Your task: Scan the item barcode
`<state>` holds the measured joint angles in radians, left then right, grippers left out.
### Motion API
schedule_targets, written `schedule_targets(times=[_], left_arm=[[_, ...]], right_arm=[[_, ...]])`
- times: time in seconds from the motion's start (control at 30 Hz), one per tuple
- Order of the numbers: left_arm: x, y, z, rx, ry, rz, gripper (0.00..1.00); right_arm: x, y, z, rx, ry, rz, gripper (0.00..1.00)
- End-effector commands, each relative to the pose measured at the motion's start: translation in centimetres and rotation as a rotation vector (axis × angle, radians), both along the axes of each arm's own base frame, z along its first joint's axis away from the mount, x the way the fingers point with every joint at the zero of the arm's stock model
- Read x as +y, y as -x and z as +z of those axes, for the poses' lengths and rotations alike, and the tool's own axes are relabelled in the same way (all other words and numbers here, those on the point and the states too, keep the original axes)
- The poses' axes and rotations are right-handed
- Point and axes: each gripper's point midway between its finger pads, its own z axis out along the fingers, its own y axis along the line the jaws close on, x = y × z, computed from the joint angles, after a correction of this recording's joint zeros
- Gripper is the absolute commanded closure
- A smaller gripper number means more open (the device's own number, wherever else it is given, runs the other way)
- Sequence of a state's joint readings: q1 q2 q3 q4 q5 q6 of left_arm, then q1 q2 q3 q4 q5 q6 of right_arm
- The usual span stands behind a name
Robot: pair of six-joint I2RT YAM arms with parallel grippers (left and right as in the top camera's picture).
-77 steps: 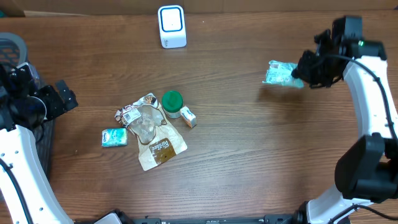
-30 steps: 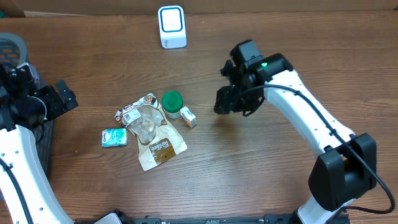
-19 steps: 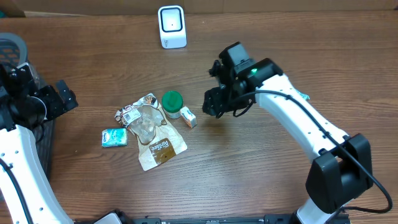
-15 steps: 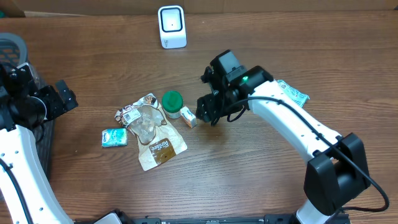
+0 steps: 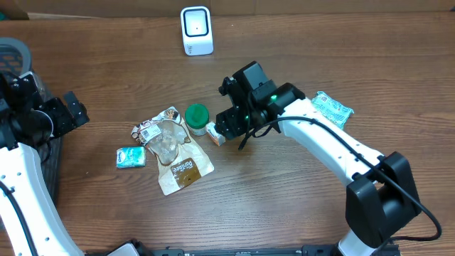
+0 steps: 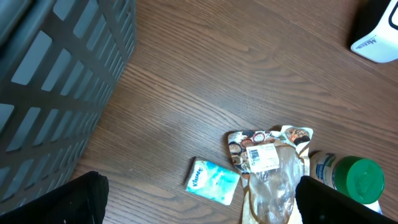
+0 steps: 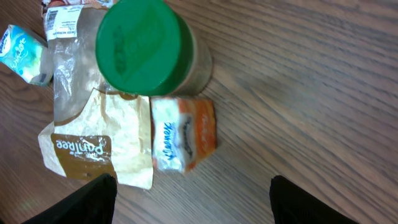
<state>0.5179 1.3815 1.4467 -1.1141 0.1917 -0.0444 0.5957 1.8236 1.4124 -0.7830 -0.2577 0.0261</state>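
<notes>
The white barcode scanner [image 5: 196, 30] stands at the back of the table. A small orange-and-white tissue box [image 5: 215, 134] [image 7: 183, 134] lies beside a green-lidded jar [image 5: 197, 116] [image 7: 143, 46]. My right gripper [image 5: 227, 126] [image 7: 199, 208] hovers just right of and above that box, open, with nothing between its fingers [image 7: 93, 199]. A teal packet [image 5: 333, 109] lies apart at the right. My left gripper [image 5: 70, 110] [image 6: 205, 211] stays open and empty at the far left, off the items.
A brown-and-clear pouch [image 5: 174, 153] [image 6: 267, 168] and a teal tissue pack [image 5: 131, 156] [image 6: 212, 180] lie left of the jar. A grey slatted basket [image 6: 56, 81] sits at the table's left edge.
My right arm has swung left across the table from the right side, leaving the teal packet there, and its jaws have widened. It now hangs over the small box. The left arm is still.
</notes>
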Motion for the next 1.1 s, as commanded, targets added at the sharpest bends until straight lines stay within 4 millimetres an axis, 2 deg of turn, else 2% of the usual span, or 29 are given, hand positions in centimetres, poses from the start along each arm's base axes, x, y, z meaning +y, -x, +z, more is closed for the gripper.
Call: schedule_targets(times=[0.0, 0.17, 0.33, 0.67, 0.83, 0.9, 0.93, 0.97, 1.07], left_arm=[[0.1, -0.1, 0.6, -0.016, -0.011, -0.019, 0.01], [0.1, -0.1, 0.6, -0.016, -0.011, -0.019, 0.00], [0.1, -0.1, 0.6, -0.016, -0.011, -0.019, 0.00], [0.1, -0.1, 0.6, -0.016, -0.011, -0.019, 0.01], [0.1, -0.1, 0.6, -0.016, -0.011, -0.019, 0.00], [0.1, -0.1, 0.6, -0.016, -0.011, -0.019, 0.00], [0.1, -0.1, 0.6, -0.016, -0.011, -0.019, 0.00], [0.1, -0.1, 0.6, -0.016, -0.011, -0.019, 0.00], [0.1, -0.1, 0.6, -0.016, -0.011, -0.019, 0.00]], right_arm=[[1.3, -0.1, -0.1, -0.045, 0.005, 0.018, 0.24], [1.2, -0.5, -3.1, -0.060, 0.109, 0.009, 0.25], [1.3, -0.7, -5.4, -0.033, 0.131, 0.011, 0.28], [2.0, -1.1, -5.4, -0.049, 0.110, 0.016, 0.27], [2.0, -0.9, -7.2, -0.018, 0.129, 0.019, 0.28], [1.9, -0.9, -7.5, -0.013, 0.133, 0.019, 0.36], [1.9, -0.9, -7.5, -0.013, 0.133, 0.019, 0.43], [1.9, -0.9, -7.5, -0.012, 0.132, 0.014, 0.60], [2.0, -1.0, -7.0, 0.001, 0.127, -0.007, 0.71]])
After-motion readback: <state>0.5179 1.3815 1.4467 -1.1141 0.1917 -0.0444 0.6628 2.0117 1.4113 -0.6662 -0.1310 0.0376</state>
